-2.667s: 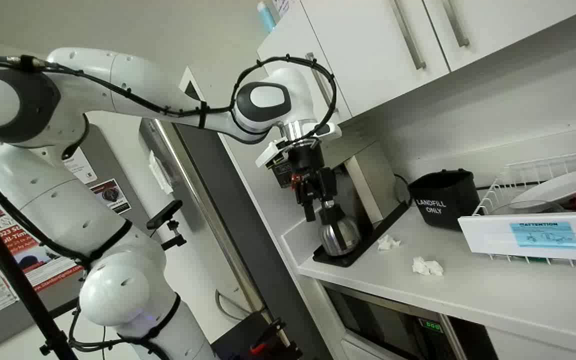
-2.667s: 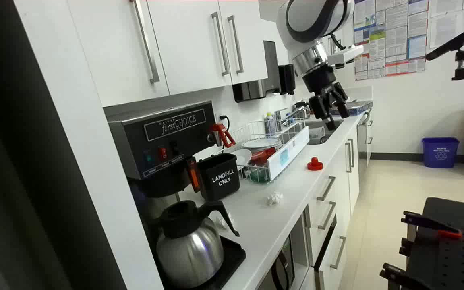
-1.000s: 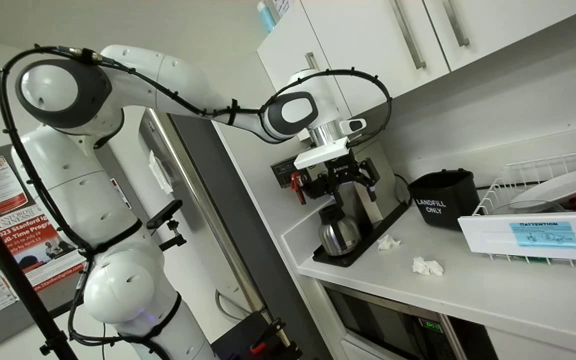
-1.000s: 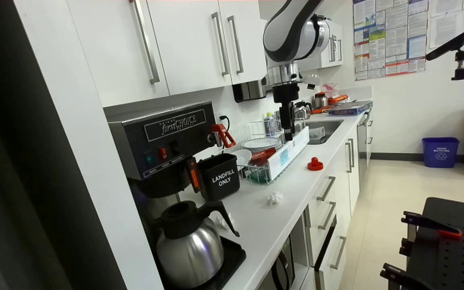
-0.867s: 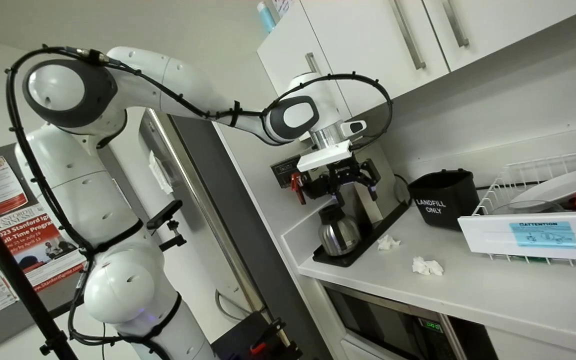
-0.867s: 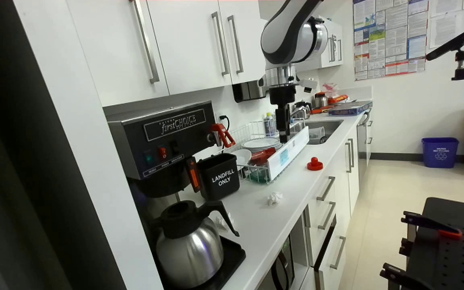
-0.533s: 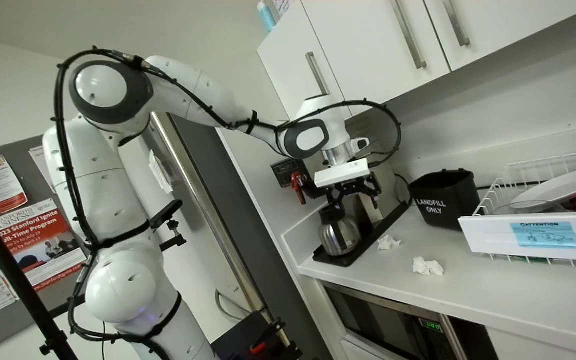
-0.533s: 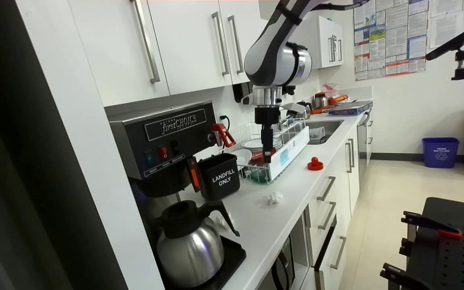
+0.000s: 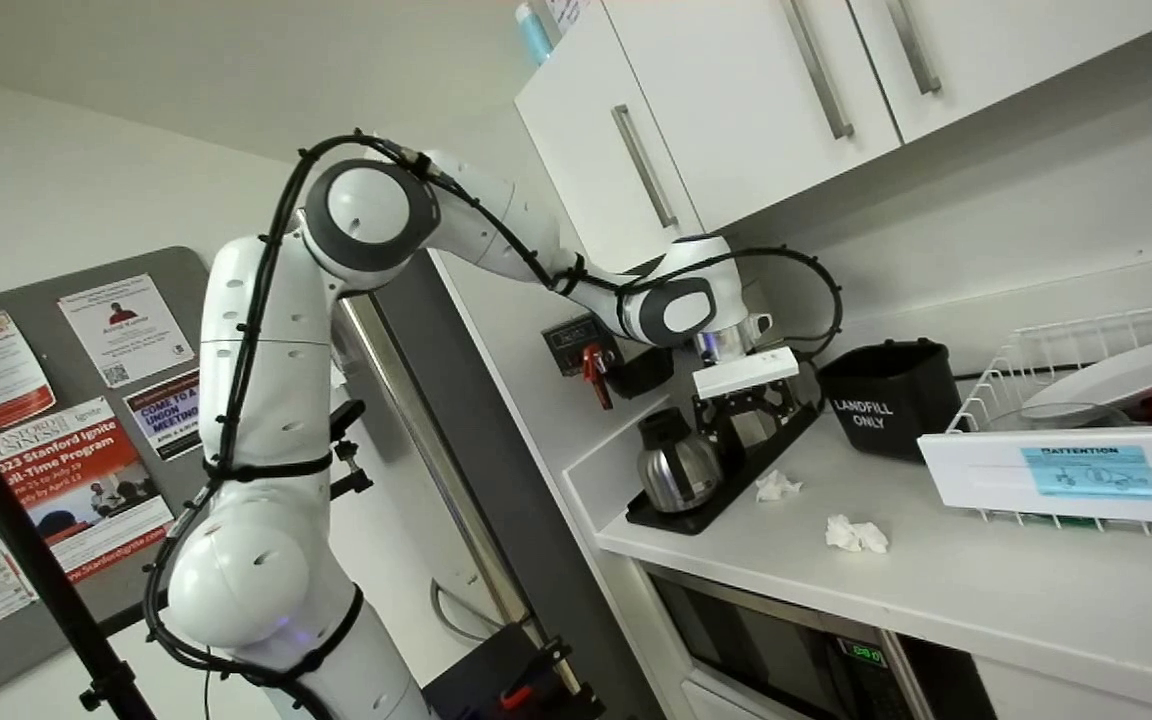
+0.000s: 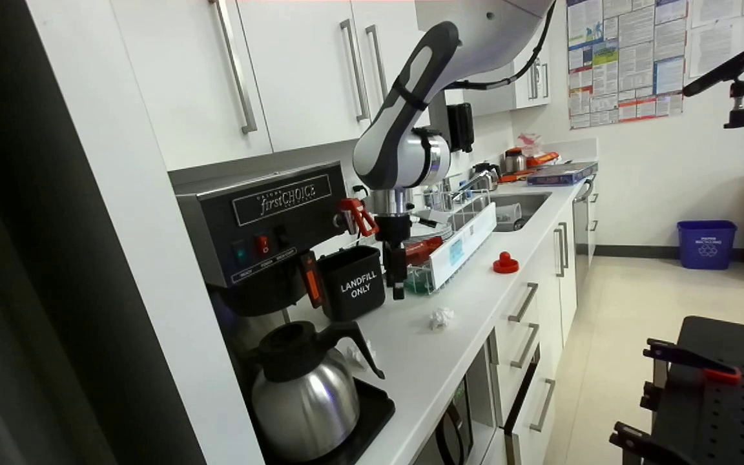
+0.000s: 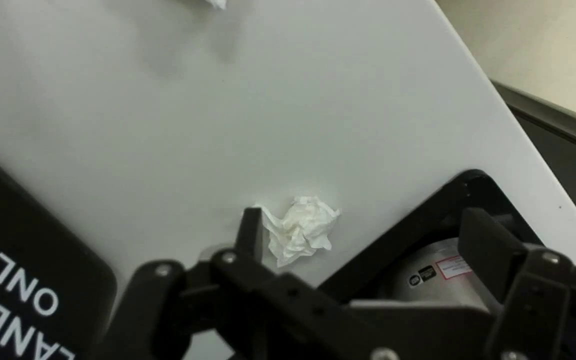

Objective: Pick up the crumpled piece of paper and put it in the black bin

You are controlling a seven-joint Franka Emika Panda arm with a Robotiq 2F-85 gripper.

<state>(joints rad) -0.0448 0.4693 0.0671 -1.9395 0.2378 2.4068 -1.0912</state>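
Two crumpled white pieces of paper lie on the counter. The nearer one (image 9: 776, 486) is beside the coffee machine's base and shows in the wrist view (image 11: 302, 230); the jug's handle partly hides it in an exterior view (image 10: 358, 356). The other paper (image 9: 856, 533) lies farther along (image 10: 441, 318), just inside the wrist view's top edge (image 11: 217, 3). The black bin (image 9: 886, 405), lettered "LANDFILL ONLY", stands upright by the wall (image 10: 352, 287) (image 11: 43, 240). My gripper (image 11: 368, 230) is open and empty, above the counter between bin and jug (image 10: 398, 292).
The steel coffee jug (image 9: 678, 470) stands on the coffee machine's black base (image 11: 473, 187), close to one finger. A white dish rack (image 9: 996, 470) stands beyond the bin. Upper cabinets (image 9: 736, 110) hang overhead. A red object (image 10: 506, 263) sits near the counter's front edge.
My arm has turned the gripper and brought it down toward the counter, to the right in an exterior view and closer to the bin and jug. The papers and bin have not moved.
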